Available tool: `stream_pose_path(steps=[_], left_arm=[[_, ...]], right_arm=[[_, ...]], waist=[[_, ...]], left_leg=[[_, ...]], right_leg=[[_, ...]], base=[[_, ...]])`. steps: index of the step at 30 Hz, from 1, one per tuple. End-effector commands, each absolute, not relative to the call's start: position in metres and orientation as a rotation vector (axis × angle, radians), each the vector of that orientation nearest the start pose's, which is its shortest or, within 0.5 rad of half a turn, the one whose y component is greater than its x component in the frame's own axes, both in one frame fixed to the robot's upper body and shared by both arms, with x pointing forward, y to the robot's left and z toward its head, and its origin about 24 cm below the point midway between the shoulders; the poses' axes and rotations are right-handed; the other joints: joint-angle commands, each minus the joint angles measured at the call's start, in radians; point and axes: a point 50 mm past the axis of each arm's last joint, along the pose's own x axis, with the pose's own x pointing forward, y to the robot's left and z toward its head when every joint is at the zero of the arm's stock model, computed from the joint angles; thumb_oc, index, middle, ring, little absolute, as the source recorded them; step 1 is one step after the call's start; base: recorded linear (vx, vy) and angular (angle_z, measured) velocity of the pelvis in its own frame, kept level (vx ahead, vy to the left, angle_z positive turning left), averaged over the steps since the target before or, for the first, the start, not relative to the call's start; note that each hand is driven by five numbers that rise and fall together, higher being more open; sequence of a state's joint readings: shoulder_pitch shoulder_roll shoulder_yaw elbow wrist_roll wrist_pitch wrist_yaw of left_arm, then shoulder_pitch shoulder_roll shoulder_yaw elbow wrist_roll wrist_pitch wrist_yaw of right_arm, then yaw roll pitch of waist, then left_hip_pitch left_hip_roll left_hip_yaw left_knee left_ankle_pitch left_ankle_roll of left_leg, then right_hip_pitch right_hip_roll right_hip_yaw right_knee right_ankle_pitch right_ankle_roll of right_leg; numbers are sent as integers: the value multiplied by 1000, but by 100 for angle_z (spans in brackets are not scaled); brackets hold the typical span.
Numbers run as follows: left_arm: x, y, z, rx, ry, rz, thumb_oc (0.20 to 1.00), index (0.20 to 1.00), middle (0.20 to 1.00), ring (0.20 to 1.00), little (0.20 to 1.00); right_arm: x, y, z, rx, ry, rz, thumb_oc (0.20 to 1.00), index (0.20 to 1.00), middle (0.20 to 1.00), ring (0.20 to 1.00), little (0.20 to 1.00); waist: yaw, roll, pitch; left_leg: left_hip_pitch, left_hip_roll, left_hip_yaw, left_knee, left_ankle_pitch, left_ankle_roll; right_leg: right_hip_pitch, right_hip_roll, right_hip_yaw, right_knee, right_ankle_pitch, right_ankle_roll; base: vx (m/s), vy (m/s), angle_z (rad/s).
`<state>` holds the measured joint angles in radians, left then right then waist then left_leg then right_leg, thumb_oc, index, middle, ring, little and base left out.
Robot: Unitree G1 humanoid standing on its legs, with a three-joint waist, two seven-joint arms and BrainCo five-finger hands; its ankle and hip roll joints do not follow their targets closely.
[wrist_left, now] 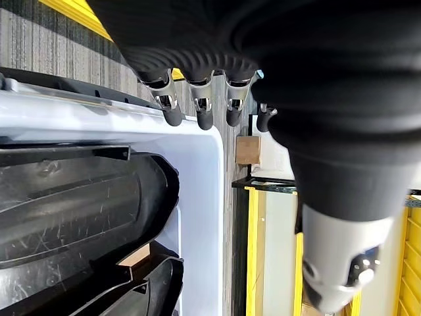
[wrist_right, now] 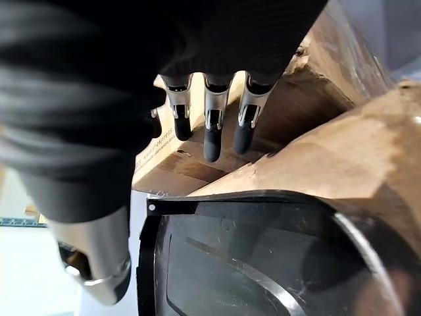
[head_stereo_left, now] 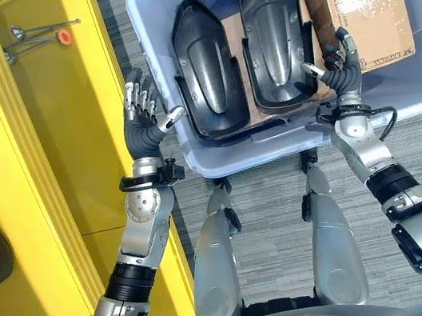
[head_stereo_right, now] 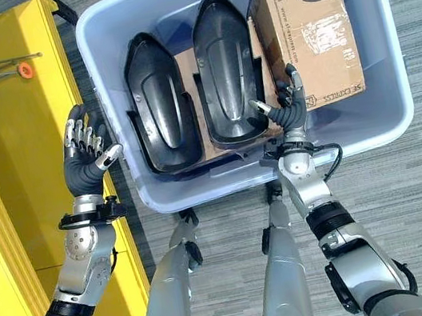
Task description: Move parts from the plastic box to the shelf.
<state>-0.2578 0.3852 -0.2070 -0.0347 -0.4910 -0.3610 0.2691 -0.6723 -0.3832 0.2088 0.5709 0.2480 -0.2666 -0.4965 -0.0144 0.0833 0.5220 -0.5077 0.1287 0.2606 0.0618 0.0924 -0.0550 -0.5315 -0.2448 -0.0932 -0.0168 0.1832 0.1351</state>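
Right eye view: two black molded parts (head_stereo_right: 162, 105) (head_stereo_right: 225, 70) lie side by side in the pale plastic box (head_stereo_right: 397, 106), a cardboard box (head_stereo_right: 311, 28) crowding them (flat cardboard underneath). The left hand (head_stereo_right: 85, 159) hovers outside the box wall over the yellow shelf (head_stereo_right: 14, 142), fingers spread, empty. The right hand (head_stereo_right: 290, 108) sits between part and carton, fingers loosely extended, gripping nothing.

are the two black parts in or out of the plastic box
In. Both black parts lie side by side inside the plastic box, beside a cardboard box. Neither open hand, left hand or right hand, holds one.
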Motion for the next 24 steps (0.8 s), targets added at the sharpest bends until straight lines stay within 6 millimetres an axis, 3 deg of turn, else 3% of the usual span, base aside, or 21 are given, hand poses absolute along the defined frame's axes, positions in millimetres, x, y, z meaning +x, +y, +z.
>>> stream_pose_path(steps=[1,17,24], left_arm=[[270,173,168,-201,-672,-39,1000,1000,1000,1000,1000],[271,173,169,-198,-681,-22,1000,1000,1000,1000,1000],[271,174,168,-201,-674,-13,1000,1000,1000,1000,1000]], right_arm=[[368,-195,153,-224,-372,-343,1000,1000,1000,1000,1000],[373,-193,155,-359,-376,-339,1000,1000,1000,1000,1000],[371,-197,146,-362,-344,-355,1000,1000,1000,1000,1000]], waist=[[13,18,-15],[23,8,-5],[21,4,-6]], left_leg=[[-37,51,-55,125,-94,-69],[-58,49,-71,136,-93,-67],[-65,49,-71,143,-94,-66]], right_leg=[[22,-45,-12,146,-114,33],[20,-42,-17,144,-111,30],[14,-42,-13,143,-111,27]], base=[[0,0,0],[-2,1,2],[-1,0,0]])
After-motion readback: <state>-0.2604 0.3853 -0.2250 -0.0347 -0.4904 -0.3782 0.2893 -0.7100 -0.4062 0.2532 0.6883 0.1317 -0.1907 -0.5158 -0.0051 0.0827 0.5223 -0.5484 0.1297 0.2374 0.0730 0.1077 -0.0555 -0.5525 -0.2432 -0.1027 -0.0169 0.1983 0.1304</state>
